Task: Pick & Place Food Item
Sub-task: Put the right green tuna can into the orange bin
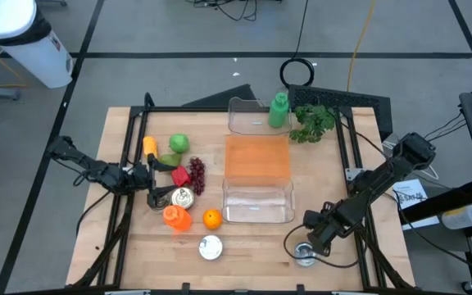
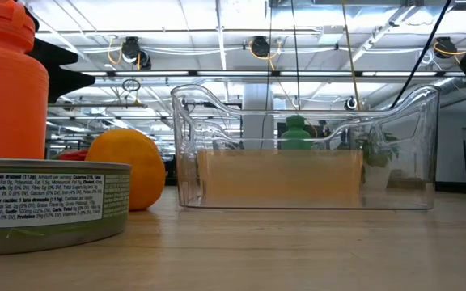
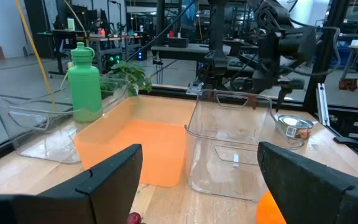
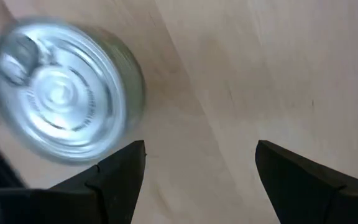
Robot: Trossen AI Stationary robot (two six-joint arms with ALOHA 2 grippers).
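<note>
A small silver can point(image 4: 61, 102) stands on the wood near the table's near right corner, seen also in the high view point(image 1: 304, 256). My right gripper point(image 4: 201, 146) hangs open just above the table, pointing down beside the can and apart from it; the high view shows it over that spot point(image 1: 308, 239). My left gripper point(image 3: 199, 152) is open and level at the table's left point(image 1: 156, 182), among the food items, touching none. It faces a clear bin point(image 3: 235, 152) and an orange bin point(image 3: 138, 149).
Grouped at the left are a green apple point(image 1: 179, 143), a red pepper point(image 1: 179, 175), grapes point(image 1: 196, 174), a can point(image 1: 183, 197), an orange bottle point(image 1: 175, 216), an orange point(image 1: 211, 219) and a tin point(image 1: 210, 247). At the far side stand a second clear bin point(image 1: 248, 115), a green bottle point(image 1: 279, 111) and a leafy plant point(image 1: 314, 121).
</note>
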